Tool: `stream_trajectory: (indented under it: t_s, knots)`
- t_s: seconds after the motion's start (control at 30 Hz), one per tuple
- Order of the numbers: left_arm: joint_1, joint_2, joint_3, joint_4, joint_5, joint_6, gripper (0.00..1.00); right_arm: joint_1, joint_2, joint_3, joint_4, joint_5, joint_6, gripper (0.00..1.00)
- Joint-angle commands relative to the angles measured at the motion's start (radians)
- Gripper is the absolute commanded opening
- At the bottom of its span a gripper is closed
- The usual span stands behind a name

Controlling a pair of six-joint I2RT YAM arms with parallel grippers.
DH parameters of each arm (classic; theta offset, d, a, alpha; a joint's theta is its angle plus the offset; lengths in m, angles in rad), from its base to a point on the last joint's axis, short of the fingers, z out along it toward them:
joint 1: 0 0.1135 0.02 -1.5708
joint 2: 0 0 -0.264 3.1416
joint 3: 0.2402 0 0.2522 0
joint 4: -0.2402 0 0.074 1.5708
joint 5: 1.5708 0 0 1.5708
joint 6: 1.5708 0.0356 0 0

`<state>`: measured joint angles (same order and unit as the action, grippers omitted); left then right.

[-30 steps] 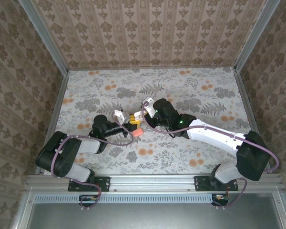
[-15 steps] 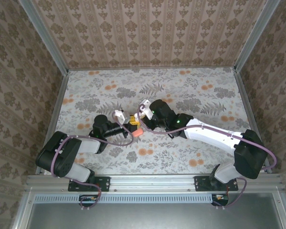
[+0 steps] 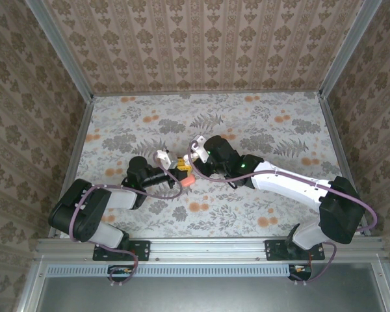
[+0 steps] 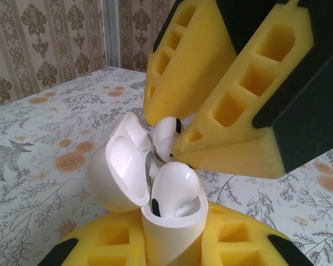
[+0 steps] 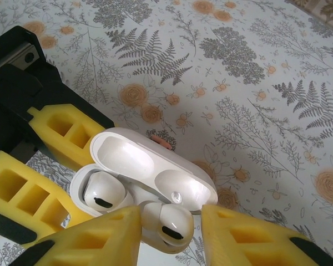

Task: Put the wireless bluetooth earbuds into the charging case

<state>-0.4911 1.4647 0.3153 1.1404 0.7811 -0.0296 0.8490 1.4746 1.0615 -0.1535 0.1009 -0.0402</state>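
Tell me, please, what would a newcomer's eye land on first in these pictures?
First comes the white charging case, its lid flipped open, clamped in the left gripper near the middle of the floral table. One earbud sits in its socket. The other earbud is at the case's mouth, between the right gripper's chunky yellow fingers.

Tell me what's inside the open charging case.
One earbud sits seated in the charging case; a second earbud stands at its opening, between the fingertips of the right gripper. Their stems are hidden inside.
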Motion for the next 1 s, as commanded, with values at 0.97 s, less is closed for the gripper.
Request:
stream_trajectory:
  t_s: [0.97]
  knots:
    - [-0.021, -0.052, 0.038, 0.010, 0.008, 0.033, 0.02, -0.113, -0.203, -0.097, 0.140, -0.248, 0.194, 0.58]
